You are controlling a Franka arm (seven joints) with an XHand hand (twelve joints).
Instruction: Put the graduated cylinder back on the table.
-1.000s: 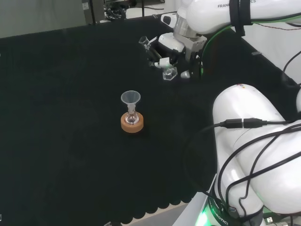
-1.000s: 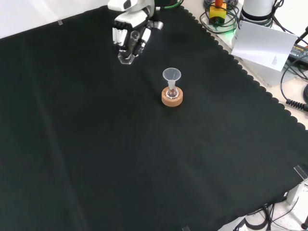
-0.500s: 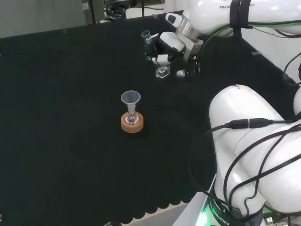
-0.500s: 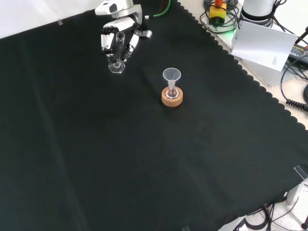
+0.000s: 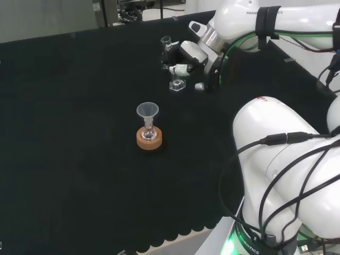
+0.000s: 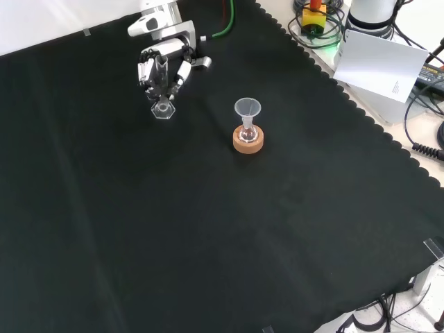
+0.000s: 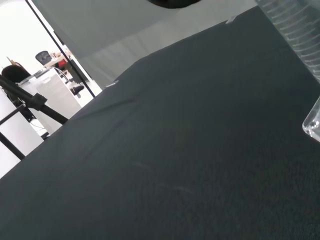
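Hand (image 6: pixel 161 61) left of centre in the upper part of the front view, fingers curled round the upright graduated cylinder (image 6: pixel 162 90), its base at the black cloth (image 6: pixel 208 229), flask with funnel (image 6: pixel 248 118) on a cork ring (image 6: pixel 248 142) to its right

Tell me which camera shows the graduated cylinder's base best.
The front view: the graduated cylinder hangs upright in the hand, its hexagonal base clear below the fingers. The head view shows it smaller beside the arm; the wrist view catches just an edge.

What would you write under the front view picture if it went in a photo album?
The hand holds a clear graduated cylinder upright near the black cloth, beside a funnel-topped flask.
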